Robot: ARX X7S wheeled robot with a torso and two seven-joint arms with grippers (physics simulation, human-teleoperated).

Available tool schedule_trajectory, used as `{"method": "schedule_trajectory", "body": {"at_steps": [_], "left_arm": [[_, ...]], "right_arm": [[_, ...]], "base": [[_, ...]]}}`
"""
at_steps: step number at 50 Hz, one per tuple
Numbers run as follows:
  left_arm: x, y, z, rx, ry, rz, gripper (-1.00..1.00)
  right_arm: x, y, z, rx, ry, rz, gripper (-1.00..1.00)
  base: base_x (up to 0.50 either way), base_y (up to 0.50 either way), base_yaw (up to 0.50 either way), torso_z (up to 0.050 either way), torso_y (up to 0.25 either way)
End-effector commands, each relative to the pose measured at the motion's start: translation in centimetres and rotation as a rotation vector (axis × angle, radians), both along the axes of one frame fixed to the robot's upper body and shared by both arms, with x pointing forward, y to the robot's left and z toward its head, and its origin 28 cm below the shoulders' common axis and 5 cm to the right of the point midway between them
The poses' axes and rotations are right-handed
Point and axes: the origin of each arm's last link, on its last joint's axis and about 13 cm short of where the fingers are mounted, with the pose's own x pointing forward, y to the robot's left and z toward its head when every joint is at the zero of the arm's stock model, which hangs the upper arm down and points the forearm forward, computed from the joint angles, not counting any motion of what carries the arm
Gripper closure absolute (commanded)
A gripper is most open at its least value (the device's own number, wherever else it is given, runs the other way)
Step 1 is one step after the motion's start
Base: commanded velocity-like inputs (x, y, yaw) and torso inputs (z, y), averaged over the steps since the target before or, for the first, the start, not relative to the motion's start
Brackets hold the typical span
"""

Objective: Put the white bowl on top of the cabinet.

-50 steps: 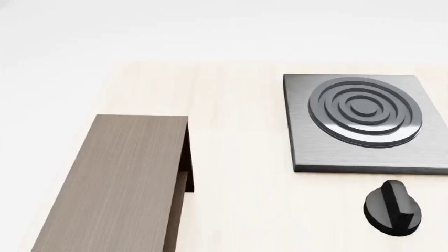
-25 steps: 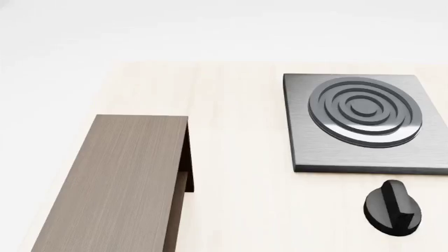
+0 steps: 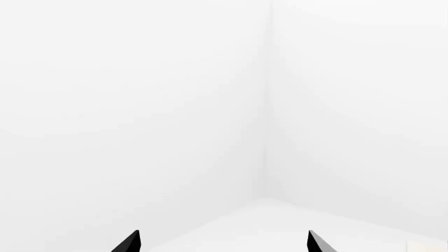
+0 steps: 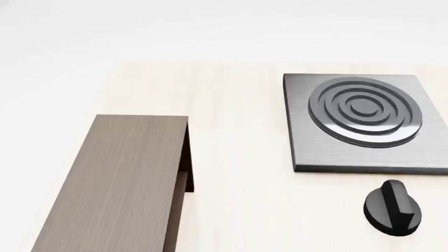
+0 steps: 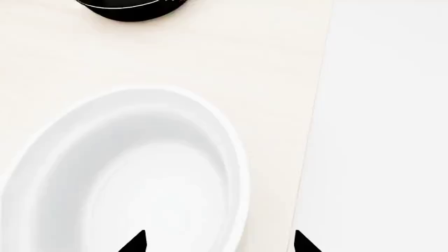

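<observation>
Nothing has shifted since earlier: your right gripper [image 5: 218, 242] hangs spread over the white bowl [image 5: 133, 178]; left gripper [image 3: 222, 242] spread, the cabinet [image 4: 119, 178] bare.

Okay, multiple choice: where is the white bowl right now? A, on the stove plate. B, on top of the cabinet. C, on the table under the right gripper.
C: the right wrist view shows the white bowl on the table below the right gripper; the cabinet top is bare.

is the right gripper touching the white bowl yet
Cannot tell. In the right wrist view only the tips of the right gripper show, spread wide; one tip overlaps the white bowl in the picture, but neither contact nor gap is plain.
</observation>
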Motion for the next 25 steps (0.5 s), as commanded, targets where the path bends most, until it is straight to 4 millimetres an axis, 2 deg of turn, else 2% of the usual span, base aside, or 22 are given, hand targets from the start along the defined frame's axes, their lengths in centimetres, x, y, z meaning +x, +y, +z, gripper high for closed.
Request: {"method": "schedule_trajectory", "body": {"at_steps": [1,8,15,16,25], "left_arm": [[0.1,-0.1,-0.1,0.002,0.004,-0.003,-1.00],[0.1,-0.1,-0.1,0.001,0.003,-0.003,-1.00],[0.1,-0.1,0.0,0.001,0.002,-0.003,-1.00],[0.0,-0.1,0.0,0.000,0.000,-0.004,-1.00],[0.0,-0.1,0.1,-0.006,-0.011,-0.010,-1.00]], "right_arm": [[0.7,-0.3,-1.8,0.037,0.040,0.000,-1.00],[0.5,-0.7,-2.1,0.048,0.045,-0.016,-1.00],[0.0,-0.9,-3.5,0.105,0.056,-0.052,-1.00],[-0.1,-0.9,-3.6,0.112,0.047,-0.057,1.00],[-0.2,-0.9,-3.9,0.129,0.043,-0.060,1.00]], "base": [[0.00,0.00,0.00,0.000,0.000],[0.00,0.00,0.00,0.000,0.000],[0.00,0.00,0.00,0.000,0.000],[0.00,0.00,0.00,0.000,0.000],[0.00,0.00,0.00,-0.002,0.000]]}}
